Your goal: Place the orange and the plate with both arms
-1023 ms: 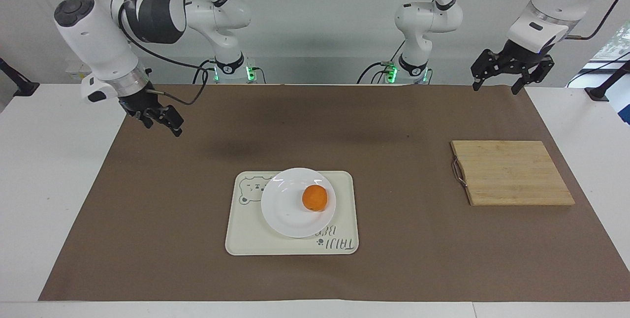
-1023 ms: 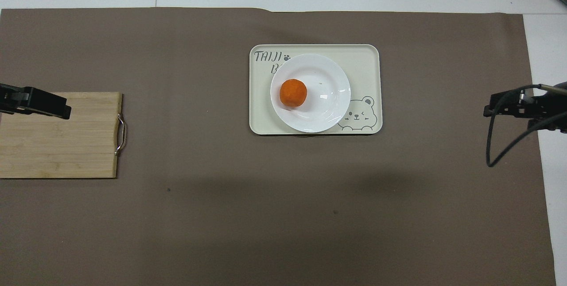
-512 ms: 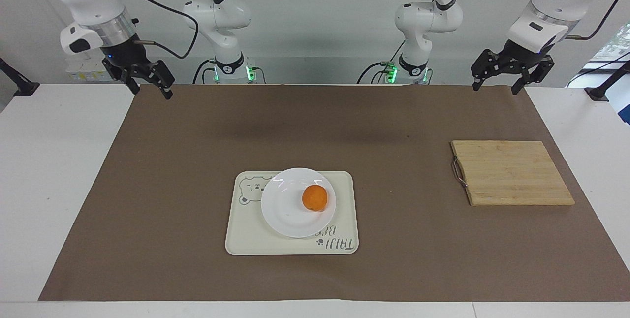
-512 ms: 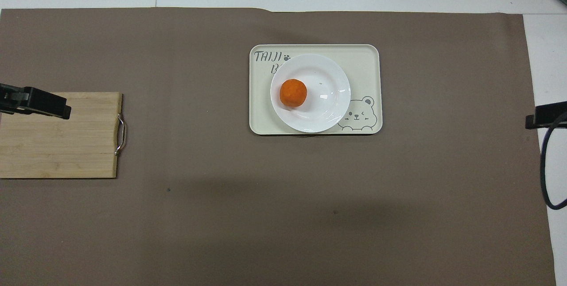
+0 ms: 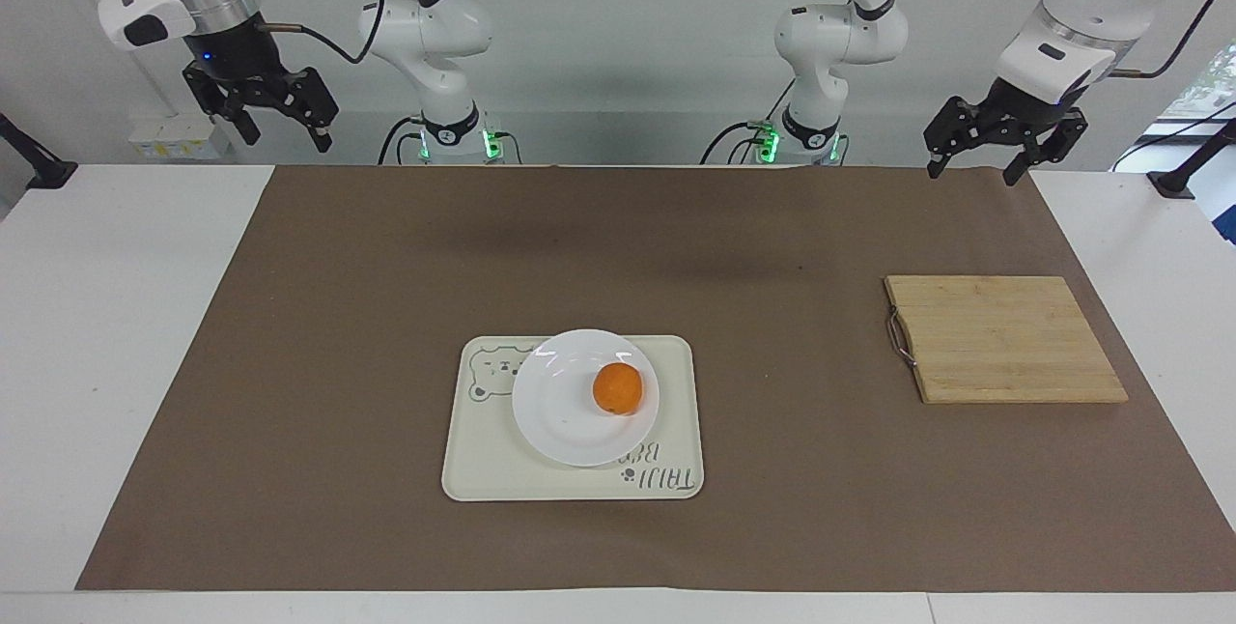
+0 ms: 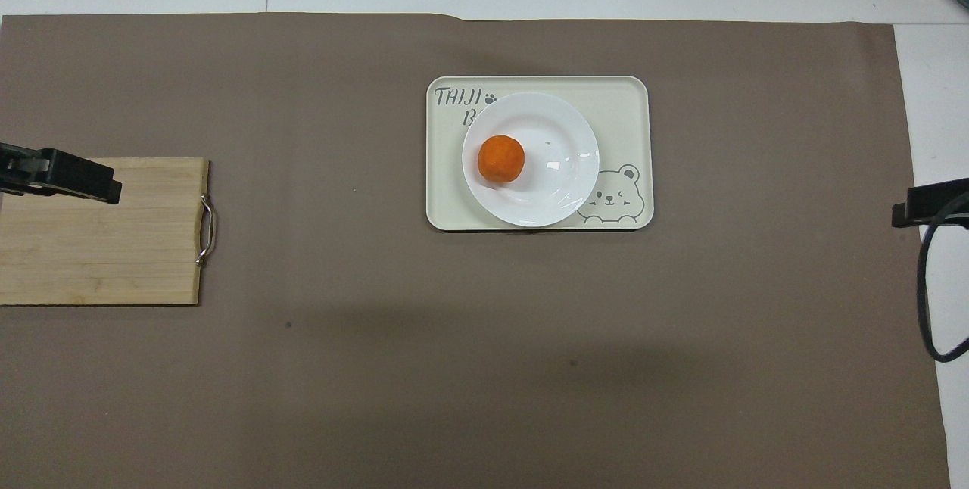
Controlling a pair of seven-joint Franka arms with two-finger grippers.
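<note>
**Facing view: orange on plate, plate on tray, both arms drawn back**

Facing view, read from its left edge across. Right gripper [image 5: 280, 120] raised high over the tabletop's [image 5: 116, 334] edge at the right arm's end, fingers spread wide, grasping nothing, touching nothing. Middle of the brown mat [image 5: 338, 363]: cream tray [image 5: 483, 469] with a bear drawing, and on it the plate [image 5: 555, 411], sitting flat. Orange [image 5: 617, 388] resting on the plate, off-centre toward the left arm's end, free of any gripper. Toward the left arm's end of the mat, a wooden cutting board [image 5: 1004, 339] with a metal handle, bare. Left gripper [image 5: 969, 168] hanging above the mat's corner closest to the left arm's base, fingers likewise spread, empty.

Overhead view agrees: orange [image 6: 500, 159] inside the plate's [image 6: 560, 186] rim, plate within the tray [image 6: 628, 110], both grippers showing only as dark tips at the frame's sides.

Judged from this layout: placing looks done, with fruit and dish both set down and released. Step in hand appears to be waiting at rest. Next move probably calls for nothing more than staying well apart from the tray; any fresh reach would risk nudging the orange, round and free to roll on the glossy dish.
</note>
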